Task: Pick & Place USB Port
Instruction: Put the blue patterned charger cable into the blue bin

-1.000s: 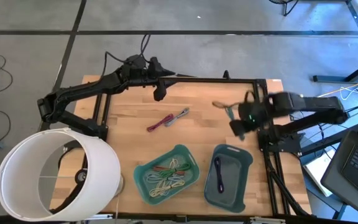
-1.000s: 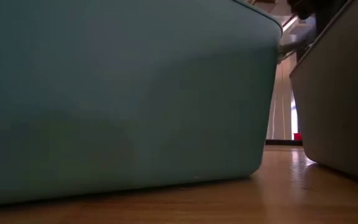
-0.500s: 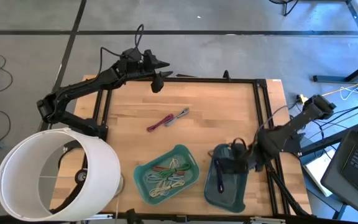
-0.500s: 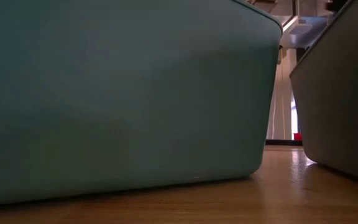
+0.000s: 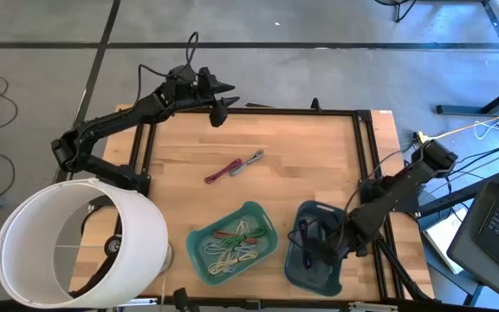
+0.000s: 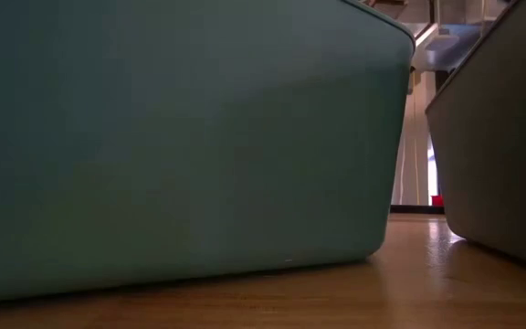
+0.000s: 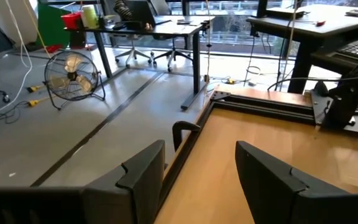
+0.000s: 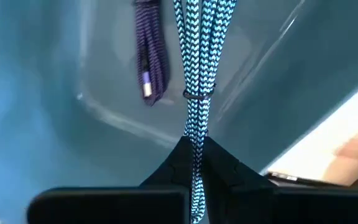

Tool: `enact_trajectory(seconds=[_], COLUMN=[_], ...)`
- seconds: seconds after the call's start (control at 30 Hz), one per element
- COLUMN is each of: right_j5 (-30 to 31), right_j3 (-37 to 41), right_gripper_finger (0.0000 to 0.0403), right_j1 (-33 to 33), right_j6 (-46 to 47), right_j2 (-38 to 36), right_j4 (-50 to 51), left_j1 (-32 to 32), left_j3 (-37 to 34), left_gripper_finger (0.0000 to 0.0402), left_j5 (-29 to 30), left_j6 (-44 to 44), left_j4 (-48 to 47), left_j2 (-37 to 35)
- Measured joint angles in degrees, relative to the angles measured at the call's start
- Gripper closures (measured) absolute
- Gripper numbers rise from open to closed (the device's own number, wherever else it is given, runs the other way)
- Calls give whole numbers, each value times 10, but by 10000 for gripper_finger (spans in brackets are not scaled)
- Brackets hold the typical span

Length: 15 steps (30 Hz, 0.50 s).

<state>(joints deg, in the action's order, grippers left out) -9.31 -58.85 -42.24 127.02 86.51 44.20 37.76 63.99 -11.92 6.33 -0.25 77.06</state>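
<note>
My right gripper point(image 5: 317, 248) hangs over the grey-blue tray point(image 5: 341, 218) at the table's near right, shut on a bundled blue braided USB cable point(image 8: 194, 62). A purple cable point(image 8: 151, 56) lies on that tray's floor point(image 5: 304, 241). A red and a grey cable point(image 5: 232, 166) lie flat on the wooden table's middle. The teal tray point(image 5: 199, 236) beside the grey-blue one holds several coloured cables. My left gripper point(image 5: 221, 111) hovers open over the table's far edge, nothing between its fingers point(image 7: 142, 174). My right gripper pinches the blue cable bundle between its two fingers point(image 8: 225, 168), at one end of the bundle point(image 8: 196, 140), just short of its tie band. The fingers come from above, pointing steeply down, along the bundle. The bundle hangs below them into the tray; whether its lower end touches the floor, I cannot tell.
A big white cylinder point(image 5: 76, 238) stands at the table's near left corner. A black frame point(image 5: 301, 111) runs along the far and right edges. The low view is filled by the teal tray's wall point(image 6: 181, 137) and the grey-blue tray's wall point(image 6: 500, 137).
My right gripper has swung from the table's far right toward the near edge and gone down over the grey-blue tray, turning about its wrist and tipping downward, still shut on the blue cable. My left gripper has drifted a little toward the far edge.
</note>
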Motion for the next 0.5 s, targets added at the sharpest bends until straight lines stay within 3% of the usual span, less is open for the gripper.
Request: enact_trajectory(seconds=[0.27,0.43,0.5], right_j5=[-5,5,10], right_j3=[96,113,110], right_gripper_finger=[391,387,362], right_j1=[8,11,11], right_j6=[0,-4,-17], right_j2=[13,12,12], right_j4=[-137,-140,-139], left_j1=[0,0,0], left_j3=[0,0,0], left_gripper_finger=[210,210,210], left_j5=[0,0,0], left_j6=[0,0,0], left_j4=[0,0,0], left_j2=[0,0,0])
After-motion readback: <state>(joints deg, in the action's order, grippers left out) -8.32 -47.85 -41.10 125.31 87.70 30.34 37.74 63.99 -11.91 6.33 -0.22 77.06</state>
